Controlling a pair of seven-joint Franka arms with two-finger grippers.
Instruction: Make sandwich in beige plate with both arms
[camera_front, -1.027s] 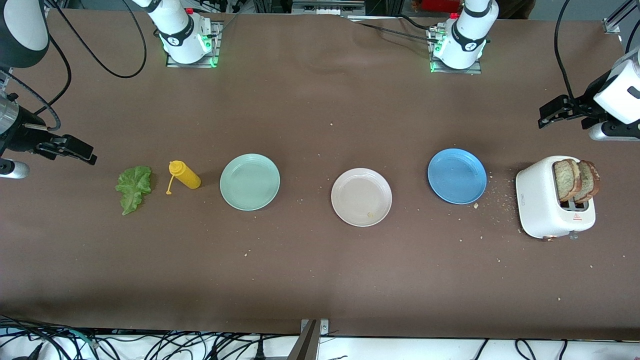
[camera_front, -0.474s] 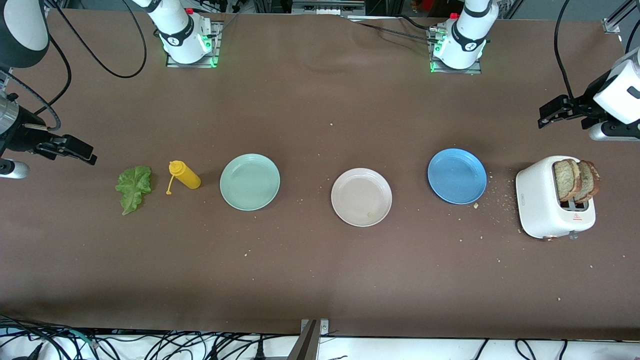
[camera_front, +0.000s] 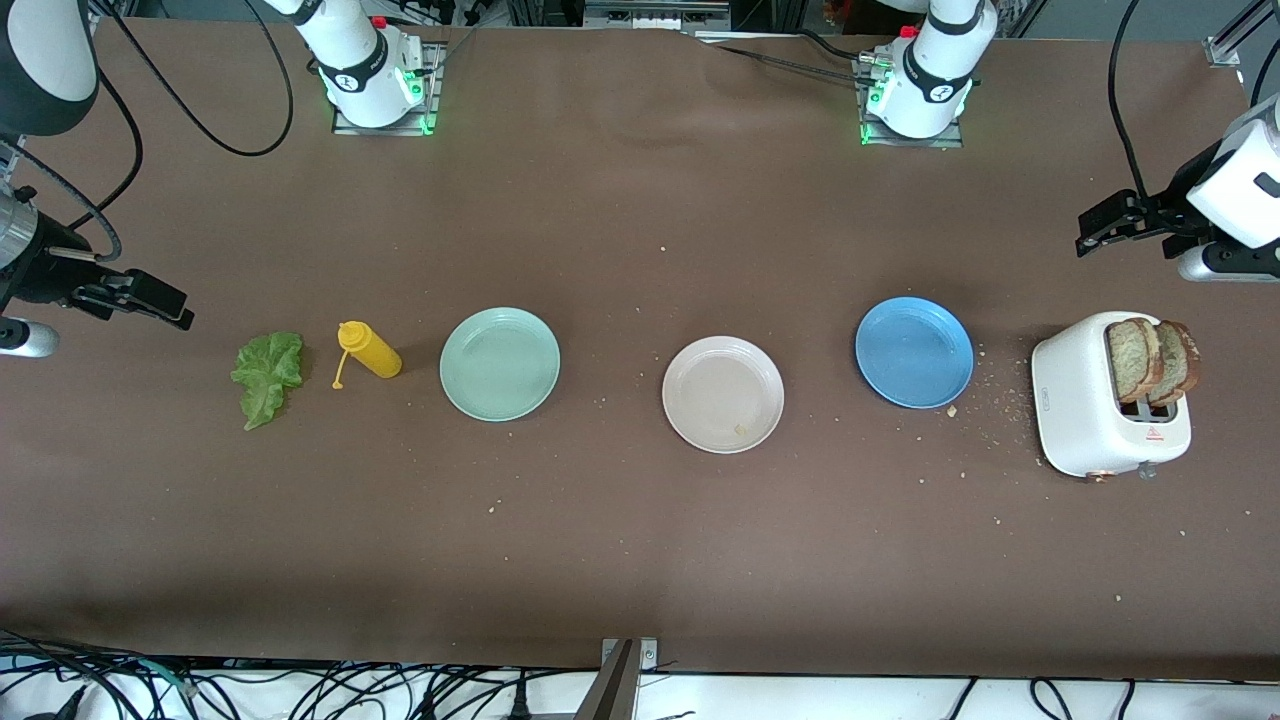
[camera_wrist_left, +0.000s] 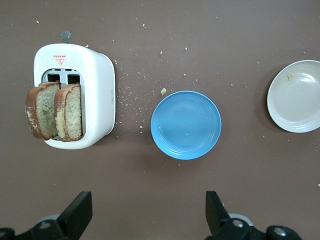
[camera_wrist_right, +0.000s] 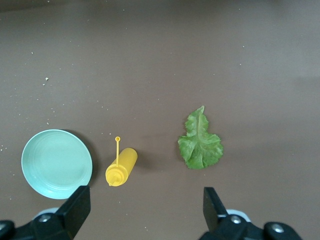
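Observation:
The beige plate (camera_front: 723, 394) (camera_wrist_left: 296, 96) sits empty mid-table between a mint-green plate (camera_front: 500, 363) (camera_wrist_right: 56, 163) and a blue plate (camera_front: 914, 352) (camera_wrist_left: 186, 124). Two toasted bread slices (camera_front: 1152, 360) (camera_wrist_left: 54, 112) stand in a white toaster (camera_front: 1108, 394) (camera_wrist_left: 95, 95) at the left arm's end. A green lettuce leaf (camera_front: 267, 377) (camera_wrist_right: 200, 142) lies flat at the right arm's end. My left gripper (camera_front: 1100, 228) (camera_wrist_left: 148, 215) hangs open in the air over bare table beside the toaster. My right gripper (camera_front: 150, 300) (camera_wrist_right: 146, 210) hangs open over bare table beside the lettuce. Both hold nothing.
A yellow squeeze bottle (camera_front: 368, 351) (camera_wrist_right: 121, 167) lies on its side between the lettuce and the mint-green plate. Crumbs are scattered around the toaster and the blue plate. Both arm bases (camera_front: 372, 75) stand along the table's edge farthest from the front camera.

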